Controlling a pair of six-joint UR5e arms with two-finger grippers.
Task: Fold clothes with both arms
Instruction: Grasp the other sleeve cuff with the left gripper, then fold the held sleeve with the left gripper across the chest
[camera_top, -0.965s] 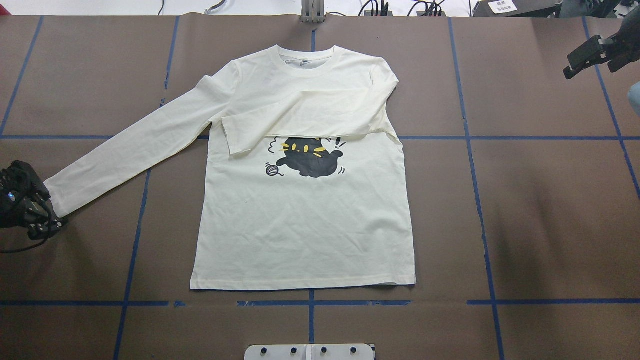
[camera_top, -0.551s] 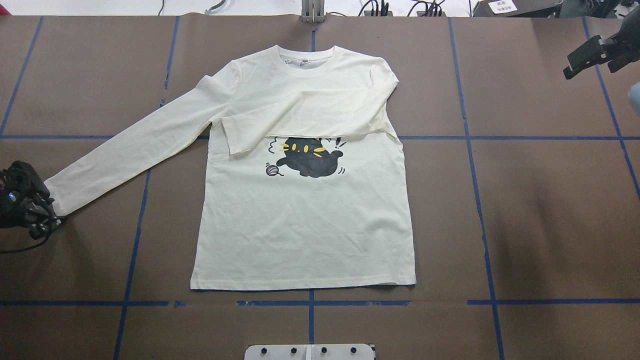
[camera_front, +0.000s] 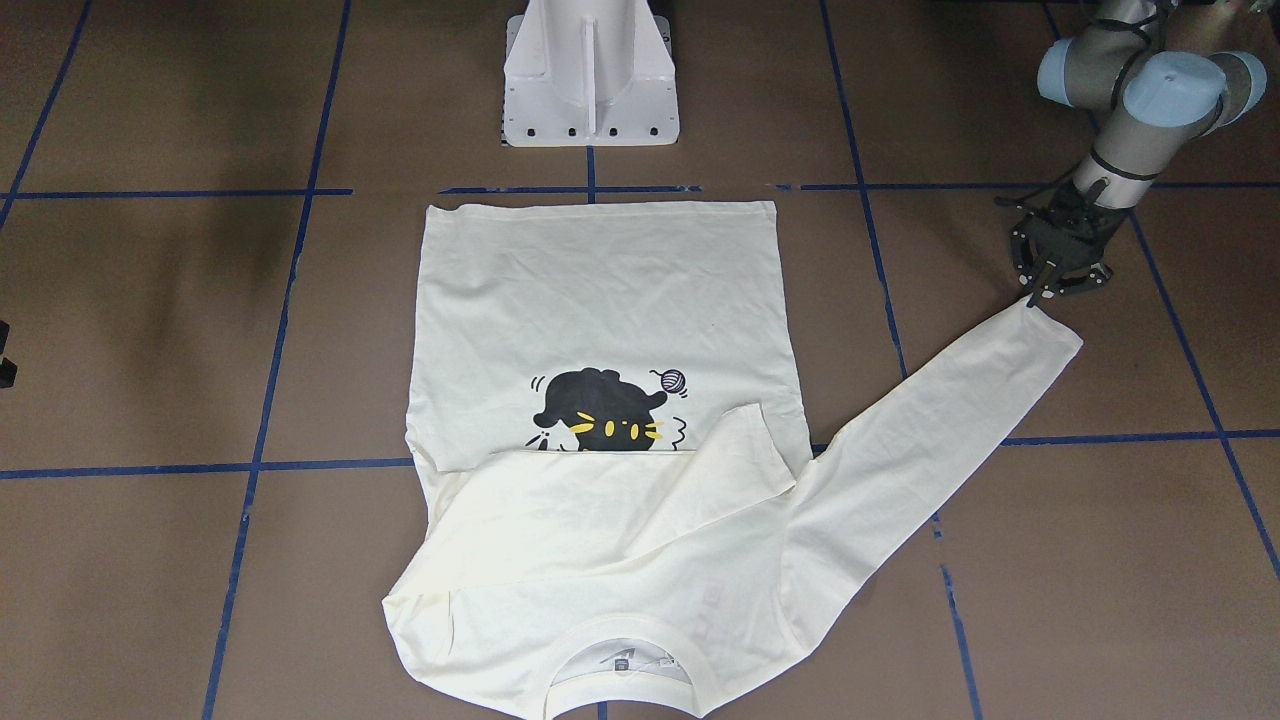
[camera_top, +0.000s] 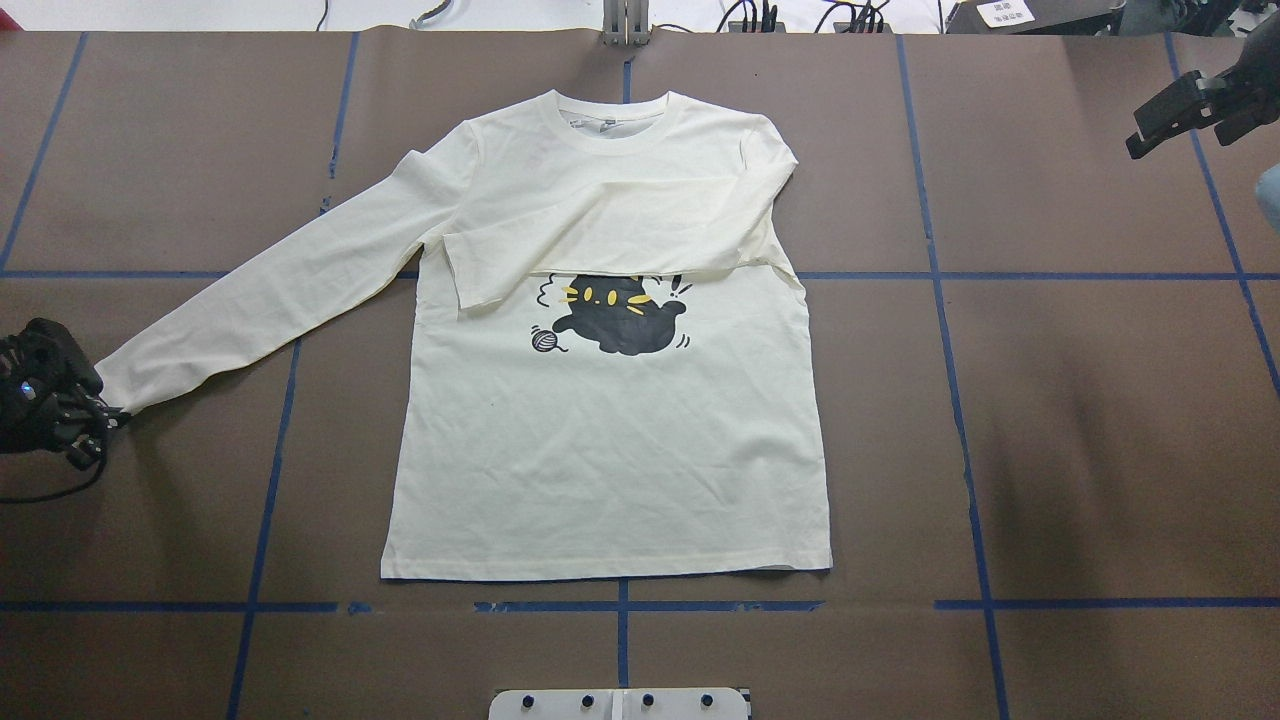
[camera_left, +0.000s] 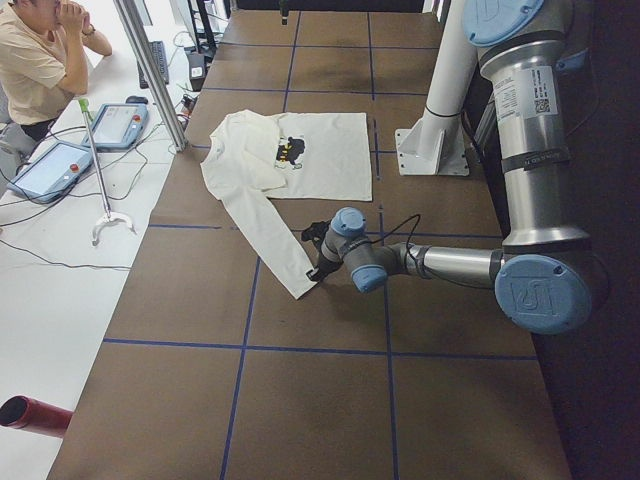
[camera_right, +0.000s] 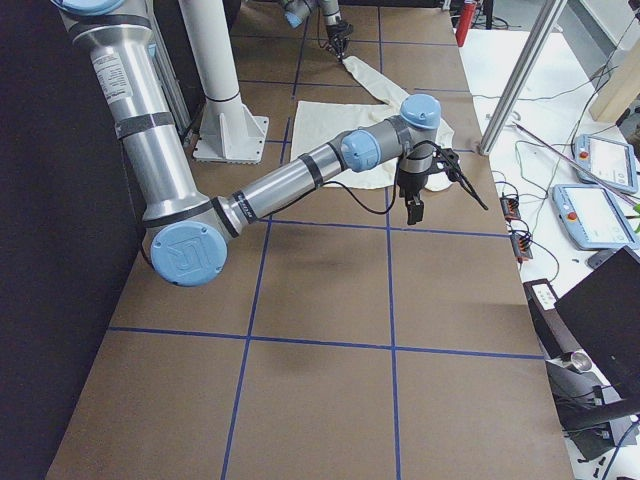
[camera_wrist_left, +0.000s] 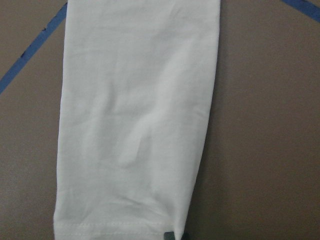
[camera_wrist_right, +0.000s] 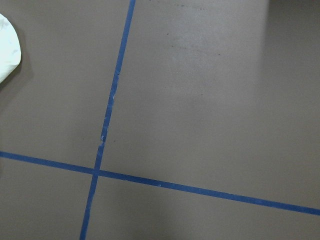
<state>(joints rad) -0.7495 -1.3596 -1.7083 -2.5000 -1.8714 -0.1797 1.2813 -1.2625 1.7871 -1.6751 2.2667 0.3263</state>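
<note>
Left fingers (camera_front: 1042, 283) pinched on cuff corner (camera_front: 1034, 310) of soft cream T-shirt (camera_top: 600, 450), right fingers (camera_top: 1160, 120) spread over matte table (camera_top: 1050, 400)

Overhead looks down from the near edge; the front camera faces it from the far edge, both sharing the cream long-sleeved cat-print T-shirt (camera_top: 600, 450). End cameras look along the brown blue-taped table (camera_left: 320, 400); wrist cameras hover close.

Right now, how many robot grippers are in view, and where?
2. The left gripper is at the near left, tips closed on the cuff corner of the shirt's outstretched sleeve. The right gripper hangs open over the table at the far right, clear of the shirt.
</note>
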